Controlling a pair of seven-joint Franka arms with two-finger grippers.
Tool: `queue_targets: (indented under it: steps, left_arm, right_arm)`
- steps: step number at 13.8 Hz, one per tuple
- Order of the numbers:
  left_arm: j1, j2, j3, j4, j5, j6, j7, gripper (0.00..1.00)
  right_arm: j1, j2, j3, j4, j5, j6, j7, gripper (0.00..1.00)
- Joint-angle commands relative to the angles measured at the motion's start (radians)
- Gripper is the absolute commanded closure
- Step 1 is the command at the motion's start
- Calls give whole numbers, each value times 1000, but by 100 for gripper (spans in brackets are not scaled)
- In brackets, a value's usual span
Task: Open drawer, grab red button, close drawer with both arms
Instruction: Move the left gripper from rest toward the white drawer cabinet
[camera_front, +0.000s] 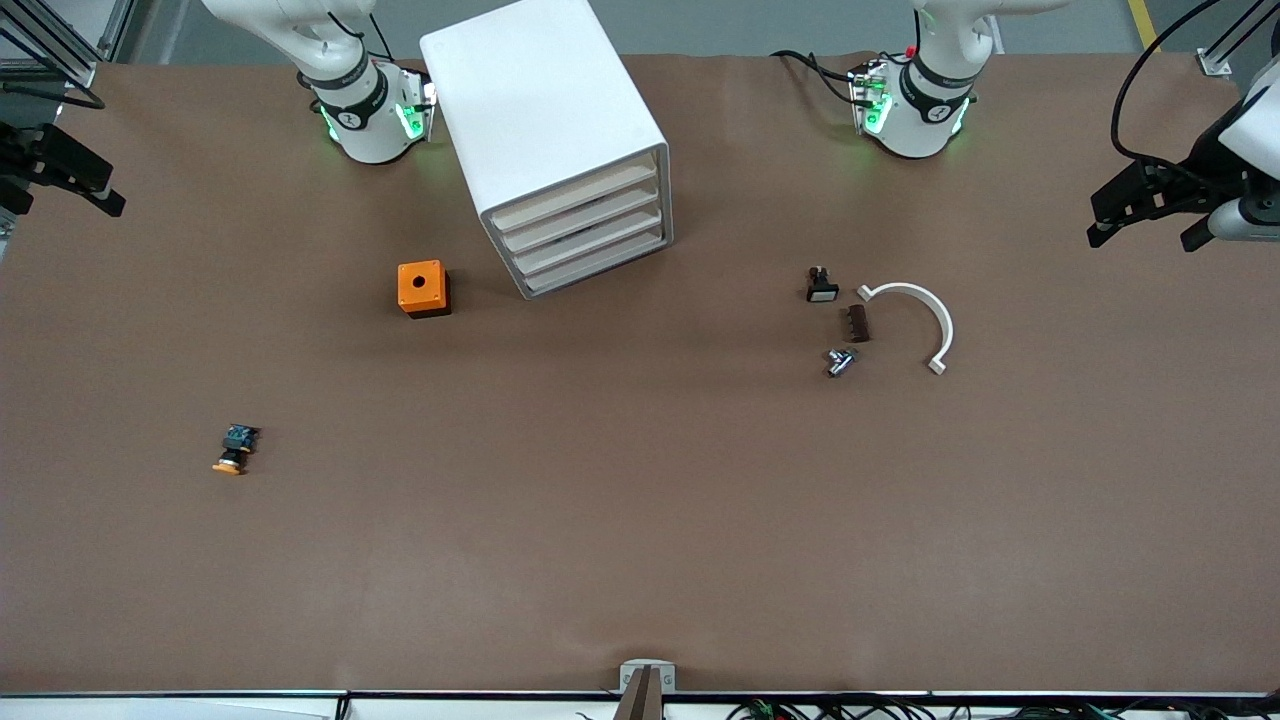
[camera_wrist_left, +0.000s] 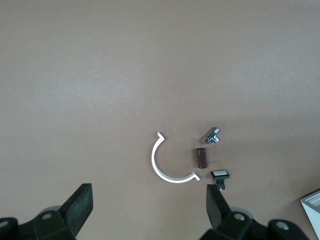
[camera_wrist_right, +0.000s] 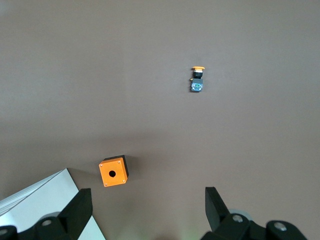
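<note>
Nearest the front camera lies an orange-capped button (camera_front: 232, 450), toward the right arm's end of the table (camera_front: 640, 520); it is not the one wanted. No red-capped button shows in any view, so I judge it sits inside the white cabinet (camera_front: 545, 110), whose four stacked drawers (camera_front: 585, 225) are all shut.

The cabinet stands between the two arm bases, closer to the right arm's base. It is turned at an angle: the drawer fronts face the front camera and slant toward the left arm's end, so a pull would have to run along that diagonal. An orange box (camera_front: 424, 288) sits just beside the cabinet on the right arm's end.

The right gripper (camera_wrist_right: 147, 192) hangs over its own end of the table, jaws wide and empty, with the cabinet's corner at the edge of its wrist view. The left gripper (camera_wrist_left: 148, 192) hangs over its end, also wide and empty, above a white curved clip (camera_wrist_left: 167, 162), a brown block (camera_wrist_left: 201, 157), a metal fitting (camera_wrist_left: 213, 135) and a small black switch (camera_wrist_left: 220, 176). Both stand well apart from the drawers; the fronts seem to favour the left arm.
</note>
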Motion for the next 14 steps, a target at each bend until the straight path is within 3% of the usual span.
queue_targets:
  steps: [1,7,14]
  left_arm:
    - [2,10,-6,24,14,-24,10,0]
    - [11,61,-3,26,7,-26,-44,0]
    - [-44,269,-12,32,22,0,-74,0]
  right_arm:
    - [-5,-29,10,-30,-17,10,29,0]
    - [-3,-29,10,-30,-17,9,23,0]
    - [-8,-29,5,-30,-17,9,-14,0]
